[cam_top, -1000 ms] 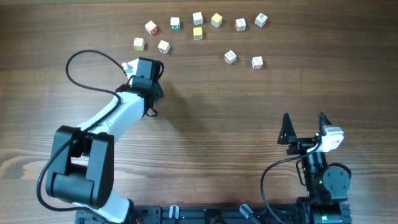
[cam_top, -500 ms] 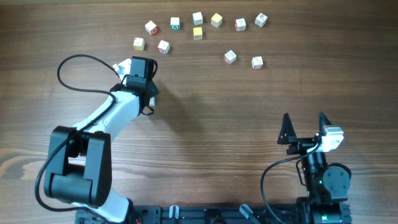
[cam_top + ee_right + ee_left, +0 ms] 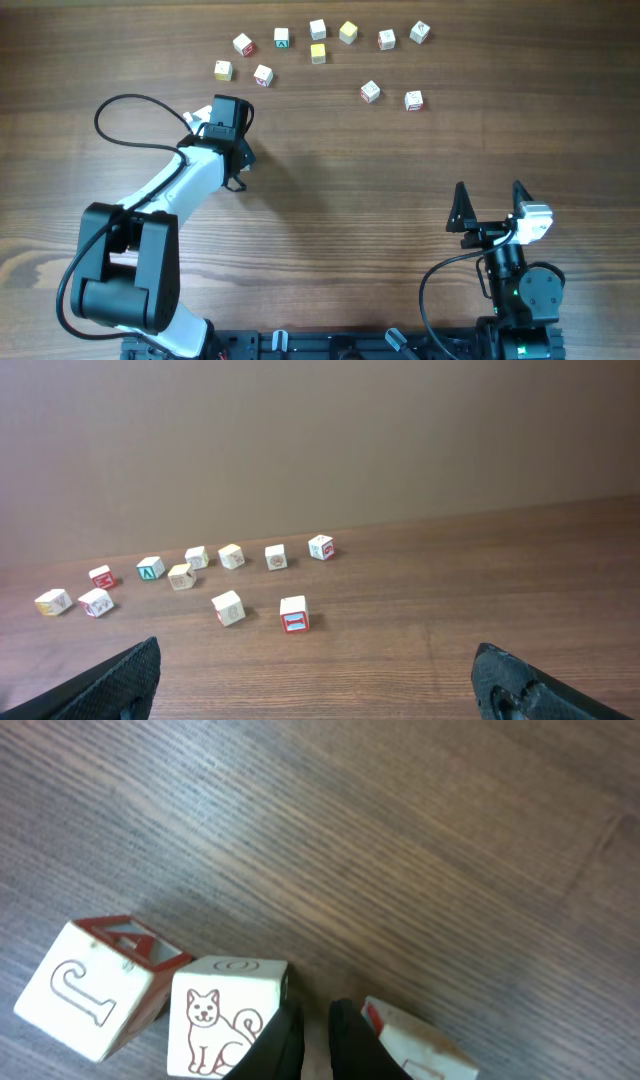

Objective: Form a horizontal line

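My left pincer [image 3: 314,1025] had its fingers pressed almost together, pinching nothing. In the left wrist view, the tips sat between a cat-marked cube [image 3: 225,1015] on the left and a red-edged cube [image 3: 410,1042] on the right. A cube marked J [image 3: 90,990] lay just left of the cat-marked cube. My right pincer [image 3: 489,192] stood spread wide at the near right. 11 cubes [image 3: 386,39] lay across the far side of the wooden table [image 3: 400,200], all apart and in no straight row.
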Robot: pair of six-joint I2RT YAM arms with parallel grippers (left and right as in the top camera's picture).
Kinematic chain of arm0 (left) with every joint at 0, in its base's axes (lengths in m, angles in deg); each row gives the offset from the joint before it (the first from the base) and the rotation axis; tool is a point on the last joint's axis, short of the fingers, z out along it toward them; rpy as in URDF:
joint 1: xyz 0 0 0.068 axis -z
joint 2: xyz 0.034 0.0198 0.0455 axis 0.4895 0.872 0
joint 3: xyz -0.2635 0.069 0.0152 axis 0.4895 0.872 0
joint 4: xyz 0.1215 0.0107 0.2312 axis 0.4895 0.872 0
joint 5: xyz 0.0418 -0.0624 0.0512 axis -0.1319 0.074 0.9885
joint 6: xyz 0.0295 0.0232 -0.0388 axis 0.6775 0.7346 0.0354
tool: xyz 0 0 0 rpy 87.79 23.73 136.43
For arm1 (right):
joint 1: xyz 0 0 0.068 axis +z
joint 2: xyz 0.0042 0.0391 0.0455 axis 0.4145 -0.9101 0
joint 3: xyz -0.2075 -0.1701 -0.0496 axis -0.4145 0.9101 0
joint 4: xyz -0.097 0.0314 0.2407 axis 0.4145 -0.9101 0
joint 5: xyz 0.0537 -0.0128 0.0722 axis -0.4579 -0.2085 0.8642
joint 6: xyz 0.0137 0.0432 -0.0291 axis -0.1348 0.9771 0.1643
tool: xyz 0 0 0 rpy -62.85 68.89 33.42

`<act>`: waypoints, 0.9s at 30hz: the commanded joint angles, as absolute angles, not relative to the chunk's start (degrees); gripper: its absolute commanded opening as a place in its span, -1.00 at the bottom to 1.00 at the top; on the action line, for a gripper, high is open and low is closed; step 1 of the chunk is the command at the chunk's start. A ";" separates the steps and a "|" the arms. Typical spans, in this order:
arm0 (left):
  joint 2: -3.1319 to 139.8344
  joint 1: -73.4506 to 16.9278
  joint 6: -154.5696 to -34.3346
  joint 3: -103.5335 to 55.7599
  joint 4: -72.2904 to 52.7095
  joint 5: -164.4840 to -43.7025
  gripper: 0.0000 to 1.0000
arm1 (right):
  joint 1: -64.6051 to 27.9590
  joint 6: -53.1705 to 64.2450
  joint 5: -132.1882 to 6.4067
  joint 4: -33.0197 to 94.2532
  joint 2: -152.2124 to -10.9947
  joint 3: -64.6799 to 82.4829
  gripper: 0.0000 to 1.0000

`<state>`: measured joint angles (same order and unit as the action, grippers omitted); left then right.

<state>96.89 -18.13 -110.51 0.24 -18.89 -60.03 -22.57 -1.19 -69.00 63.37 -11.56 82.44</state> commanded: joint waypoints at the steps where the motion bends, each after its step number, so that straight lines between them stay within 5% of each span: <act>1: 96.80 -18.35 -111.23 0.59 -17.54 -60.14 -0.75 | -22.90 -2.24 -68.17 63.48 -11.26 82.48 1.00; 27: 96.80 -18.35 -111.12 0.59 -15.70 -60.34 -0.60 | -22.90 -2.24 -68.17 63.48 -11.26 82.48 1.00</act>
